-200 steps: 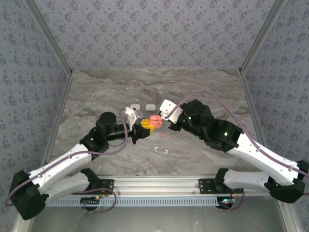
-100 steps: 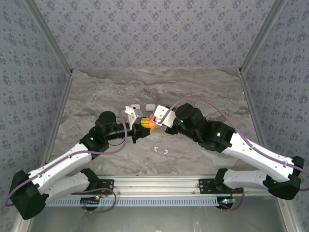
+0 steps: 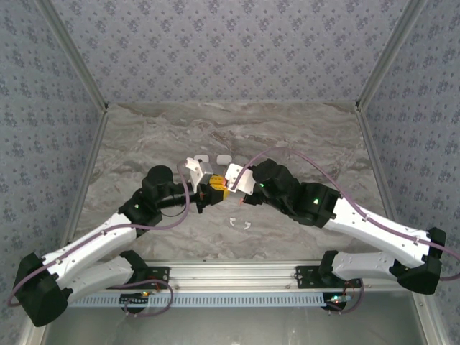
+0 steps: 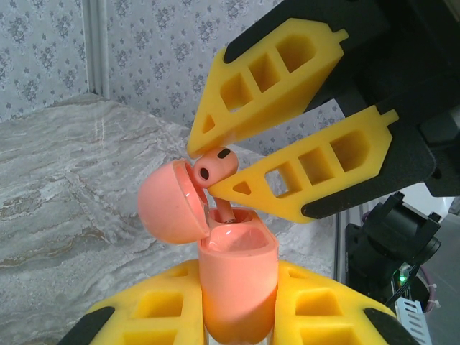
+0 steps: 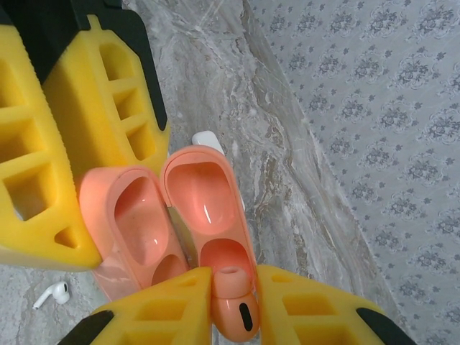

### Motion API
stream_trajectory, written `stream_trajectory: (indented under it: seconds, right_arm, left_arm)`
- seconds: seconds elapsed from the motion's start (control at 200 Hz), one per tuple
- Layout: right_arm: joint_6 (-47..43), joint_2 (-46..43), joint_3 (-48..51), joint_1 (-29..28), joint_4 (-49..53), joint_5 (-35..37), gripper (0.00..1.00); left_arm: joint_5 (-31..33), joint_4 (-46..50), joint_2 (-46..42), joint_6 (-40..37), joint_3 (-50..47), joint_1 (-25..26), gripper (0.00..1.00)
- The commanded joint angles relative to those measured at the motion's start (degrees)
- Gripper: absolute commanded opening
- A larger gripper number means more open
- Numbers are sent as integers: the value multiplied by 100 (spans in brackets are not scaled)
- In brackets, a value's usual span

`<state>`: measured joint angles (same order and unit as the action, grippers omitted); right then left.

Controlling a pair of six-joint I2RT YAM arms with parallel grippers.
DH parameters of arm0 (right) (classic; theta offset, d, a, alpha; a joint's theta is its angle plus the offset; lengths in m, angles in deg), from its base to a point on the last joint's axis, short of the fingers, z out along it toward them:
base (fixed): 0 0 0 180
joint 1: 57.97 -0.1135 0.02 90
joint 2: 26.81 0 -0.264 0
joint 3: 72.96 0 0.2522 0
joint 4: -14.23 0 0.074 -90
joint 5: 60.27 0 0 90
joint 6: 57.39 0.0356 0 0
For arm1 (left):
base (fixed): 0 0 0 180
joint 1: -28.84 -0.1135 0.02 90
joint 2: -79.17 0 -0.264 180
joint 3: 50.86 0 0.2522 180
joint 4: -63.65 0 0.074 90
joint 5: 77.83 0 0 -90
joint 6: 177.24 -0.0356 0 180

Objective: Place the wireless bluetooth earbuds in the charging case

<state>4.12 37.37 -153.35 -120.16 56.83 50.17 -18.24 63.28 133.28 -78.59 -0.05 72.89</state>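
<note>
We have the left gripper (image 4: 236, 287) pressed shut on the salmon-pink charging case (image 4: 237, 277). It holds the case upright in the air over the middle of the table (image 3: 144, 144), with the lid (image 4: 167, 208) swung open to one side. The right gripper (image 5: 233, 276) has its jaws pinched on the head of a pink earbud (image 4: 218, 165), which sits directly above the case's open mouth. What matters for the coming move is the earbud's long axis. Its stem (image 4: 225, 210) points down toward the well, close to vertical with a slight lean, and the tip is at the mouth. We cannot tell how deep it already reaches. The right arm carries the earbud, so we judge the move to be a short, straight descent along the stem's line while the left arm keeps the case steady. Two loose white earbuds (image 3: 232, 221) lie nearer the table's near edge.
</note>
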Motion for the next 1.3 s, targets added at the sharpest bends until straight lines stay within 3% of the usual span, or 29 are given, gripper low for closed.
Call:
stream_trajectory:
  seconds: [0.0, 0.57, 0.859, 1.009, 1.299]
  right_arm:
    - [141, 15, 19, -37, 165, 31, 23]
    - [1127, -106, -319, 298, 379, -1597, 30]
    - [1538, -453, -554, 914, 135, -2957, 53]
    - [1878, -594, -689, 1233, 115, -3055, 60]
    - [2494, -718, -453, 1719, 265, -2873, 62]
  left_arm:
    - [-123, -289, -47, 6, 273, 50, 0]
    - [-140, -747, -24, -152, 106, 157, 0]
    - [-116, -898, 49, -205, 52, 185, 0]
    - [-20, -904, 83, -237, 47, 187, 0]
    - [229, -652, 23, -397, -23, 188, 0]
